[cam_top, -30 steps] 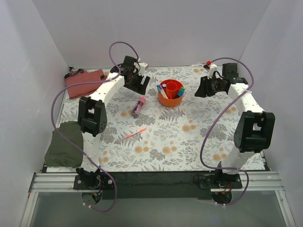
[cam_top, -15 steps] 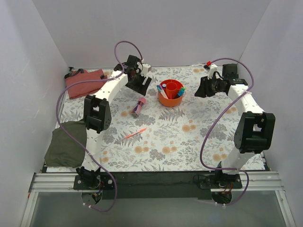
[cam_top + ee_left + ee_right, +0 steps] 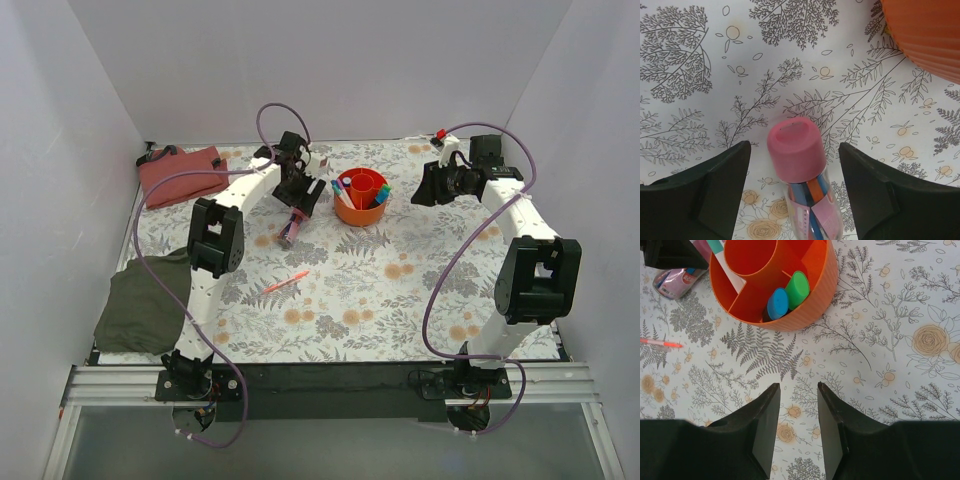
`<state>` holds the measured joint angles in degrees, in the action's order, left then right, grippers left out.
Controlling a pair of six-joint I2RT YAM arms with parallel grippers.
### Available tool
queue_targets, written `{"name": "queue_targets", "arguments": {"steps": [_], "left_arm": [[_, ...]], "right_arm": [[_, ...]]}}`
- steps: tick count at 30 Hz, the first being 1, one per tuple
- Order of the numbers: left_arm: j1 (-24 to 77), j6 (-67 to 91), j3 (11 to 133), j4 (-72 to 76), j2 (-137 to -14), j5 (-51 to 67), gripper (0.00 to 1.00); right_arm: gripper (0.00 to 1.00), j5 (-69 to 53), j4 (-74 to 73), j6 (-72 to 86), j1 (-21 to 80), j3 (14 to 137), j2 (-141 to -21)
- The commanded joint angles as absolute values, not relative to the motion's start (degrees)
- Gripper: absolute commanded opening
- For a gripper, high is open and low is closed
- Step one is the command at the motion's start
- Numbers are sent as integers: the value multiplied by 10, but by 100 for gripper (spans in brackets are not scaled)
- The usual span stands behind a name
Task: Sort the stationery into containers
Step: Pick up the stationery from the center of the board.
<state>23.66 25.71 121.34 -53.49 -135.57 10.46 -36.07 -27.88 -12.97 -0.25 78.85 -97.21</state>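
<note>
A clear pink tube [image 3: 805, 200] with a pink cap, holding coloured pens, lies flat on the flowered table. My left gripper [image 3: 794, 150] hangs over its cap end, open, one finger on each side and neither touching; from above the left gripper [image 3: 300, 198] sits just left of the cup. The orange cup [image 3: 347, 213] holds white felt-tips [image 3: 342, 192], a blue-capped highlighter [image 3: 777, 303] and a green-capped highlighter [image 3: 799, 289]. My right gripper [image 3: 798, 386] is open and empty over bare table, right of the cup [image 3: 810, 300]. A thin orange-red pen [image 3: 285, 282] lies nearer the front.
A folded red-brown cloth [image 3: 180, 172] lies at the back left and an olive-green cloth [image 3: 145, 305] at the left edge. White walls close in the table on three sides. The cup's ribbed wall [image 3: 930, 35] is close to the left gripper's right.
My left arm has come down to stand over the pink tube. Its jaws have narrowed slightly. The right arm has not moved.
</note>
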Motion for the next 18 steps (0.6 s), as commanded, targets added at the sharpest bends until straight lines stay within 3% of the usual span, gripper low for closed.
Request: {"name": "queue_targets", "arguments": {"steps": [1,18], "left_arm": [[243,252,1223,-530,-1355,107,71],[245,259,1218,-524,-1360,108,68]], "right_arm": [[45,-360,-262,-125,-3,793,-964],[45,-360,-261,-127,-3,797,-971]]}}
